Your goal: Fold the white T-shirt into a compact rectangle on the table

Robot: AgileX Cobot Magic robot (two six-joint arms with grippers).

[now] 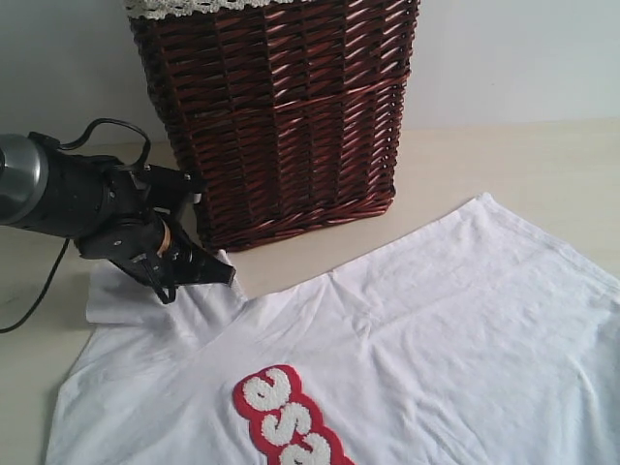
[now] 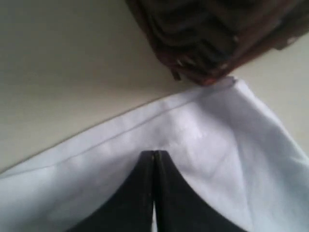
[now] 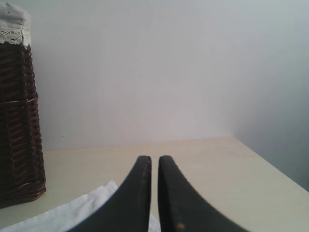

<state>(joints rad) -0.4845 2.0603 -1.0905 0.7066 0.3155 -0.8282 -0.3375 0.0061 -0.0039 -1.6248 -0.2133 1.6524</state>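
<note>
My left pincer (image 1: 225, 274), pressed shut, sits low on the sleeve (image 1: 126, 302) of the white T-shirt (image 1: 436, 320) spread on the table (image 1: 504, 165), the wicker basket (image 1: 281, 116) just behind it, my arm reaching in from the left with the pincer pointing steeply down.

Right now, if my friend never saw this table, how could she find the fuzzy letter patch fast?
Start at the dark wicker basket standing on the table. The white T-shirt lies spread in front of it, and the patch sits on the shirt's side away from the basket. It's the only bright red spot on the cloth, with puffy white letters inside.
</note>
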